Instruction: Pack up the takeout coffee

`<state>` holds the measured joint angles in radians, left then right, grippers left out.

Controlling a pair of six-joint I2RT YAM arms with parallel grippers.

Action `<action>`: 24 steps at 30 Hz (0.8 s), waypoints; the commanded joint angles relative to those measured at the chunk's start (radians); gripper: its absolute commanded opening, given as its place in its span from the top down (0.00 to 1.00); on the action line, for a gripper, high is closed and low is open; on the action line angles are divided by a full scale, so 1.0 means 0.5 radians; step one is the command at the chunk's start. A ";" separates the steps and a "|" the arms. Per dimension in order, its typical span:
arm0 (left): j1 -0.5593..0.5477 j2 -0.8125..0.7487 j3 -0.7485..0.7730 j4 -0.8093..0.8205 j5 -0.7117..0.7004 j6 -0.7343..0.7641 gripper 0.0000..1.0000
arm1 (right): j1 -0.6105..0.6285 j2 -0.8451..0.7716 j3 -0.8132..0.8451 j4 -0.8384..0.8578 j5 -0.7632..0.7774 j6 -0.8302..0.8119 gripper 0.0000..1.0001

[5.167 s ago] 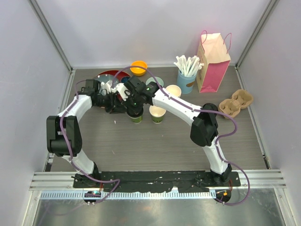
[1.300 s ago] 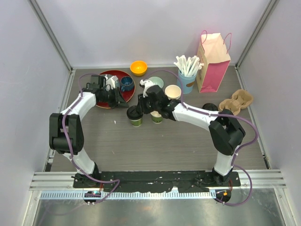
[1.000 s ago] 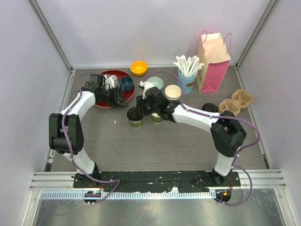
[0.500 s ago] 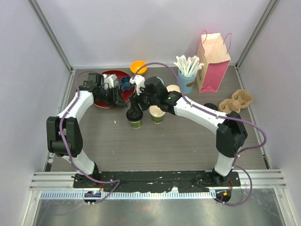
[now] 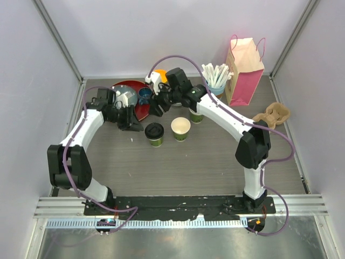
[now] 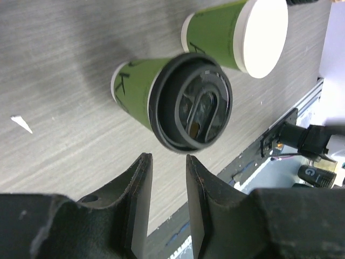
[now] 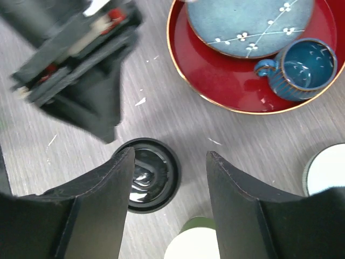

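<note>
We are logging the right gripper (image 7: pixel 170 156) backing off the lidded cup (image 5: pixel 154 131), spread and empty. The left gripper (image 6: pixel 168 159) is hovering, barely parted.

We read only one sign: a white "G"-like mark on a small black device (image 6: pixel 312 174) off the table edge. Black strokes on the lidded green cup (image 6: pixel 137 89) aren't legible.
</note>
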<state>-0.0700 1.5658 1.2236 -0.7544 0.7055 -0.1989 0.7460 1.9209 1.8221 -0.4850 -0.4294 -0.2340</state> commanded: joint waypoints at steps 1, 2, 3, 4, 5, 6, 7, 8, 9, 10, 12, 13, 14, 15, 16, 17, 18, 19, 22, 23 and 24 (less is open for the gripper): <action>0.005 -0.149 -0.128 -0.096 0.055 0.033 0.65 | -0.022 0.177 0.270 -0.324 -0.126 -0.090 0.41; -0.001 -0.159 -0.176 -0.090 0.058 0.036 0.65 | -0.022 0.226 0.310 -0.346 -0.126 -0.105 0.41; -0.007 -0.156 -0.198 -0.087 0.055 0.045 0.64 | -0.022 0.244 0.323 -0.367 -0.126 -0.142 0.41; -0.035 -0.153 -0.217 -0.081 0.058 0.060 0.64 | -0.028 0.263 0.332 -0.374 -0.132 -0.158 0.41; -0.047 -0.143 -0.241 -0.074 0.062 0.060 0.64 | -0.025 0.275 0.338 -0.377 -0.144 -0.170 0.40; -0.062 -0.128 -0.250 -0.050 0.077 0.057 0.64 | -0.029 0.300 0.338 -0.389 -0.160 -0.179 0.41; -0.093 -0.122 -0.257 -0.035 0.089 0.054 0.64 | -0.032 0.306 0.338 -0.395 -0.184 -0.191 0.40; -0.108 -0.116 -0.260 -0.019 0.092 0.045 0.64 | -0.035 0.312 0.332 -0.398 -0.200 -0.192 0.40; -0.124 -0.110 -0.260 0.008 0.089 0.045 0.64 | -0.035 0.318 0.323 -0.398 -0.224 -0.189 0.41; -0.151 -0.104 -0.257 0.015 0.083 0.045 0.64 | -0.035 0.324 0.314 -0.395 -0.224 -0.182 0.41; -0.176 -0.091 -0.263 0.042 0.059 0.045 0.64 | -0.035 0.334 0.271 -0.377 -0.212 -0.173 0.41; -0.188 -0.082 -0.260 0.045 0.055 0.045 0.64 | -0.035 0.343 0.234 -0.371 -0.206 -0.158 0.42; -0.188 -0.073 -0.263 0.048 0.046 0.048 0.64 | -0.041 0.346 0.218 -0.368 -0.200 -0.149 0.44; -0.194 -0.064 -0.263 0.051 0.037 0.051 0.65 | -0.038 0.343 0.200 -0.349 -0.194 -0.133 0.44; -0.194 -0.045 -0.266 0.058 0.031 0.051 0.66 | -0.038 0.331 0.151 -0.334 -0.181 -0.118 0.48; -0.194 -0.033 -0.263 0.058 0.022 0.057 0.66 | -0.041 0.318 0.120 -0.313 -0.175 -0.085 0.49; -0.194 -0.021 -0.263 0.064 -0.009 0.063 0.66 | -0.041 0.300 0.087 -0.258 -0.169 -0.066 0.49; -0.194 -0.015 -0.266 0.064 -0.024 0.070 0.67 | -0.038 0.279 0.014 -0.230 -0.163 -0.048 0.49; -0.194 0.007 -0.257 0.091 -0.049 0.082 0.68 | -0.038 0.196 -0.097 -0.101 -0.126 0.026 0.53; -0.191 0.007 -0.251 0.100 -0.061 0.079 0.68 | -0.038 0.153 -0.171 -0.070 -0.099 0.048 0.54; -0.194 0.010 -0.244 0.122 -0.070 0.079 0.68 | -0.038 0.137 -0.199 -0.018 -0.089 0.087 0.55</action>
<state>-0.1680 1.5677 1.0908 -0.7452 0.6903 -0.1764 0.7216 2.0739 1.7985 -0.5690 -0.5201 -0.2451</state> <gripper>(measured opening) 0.325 0.475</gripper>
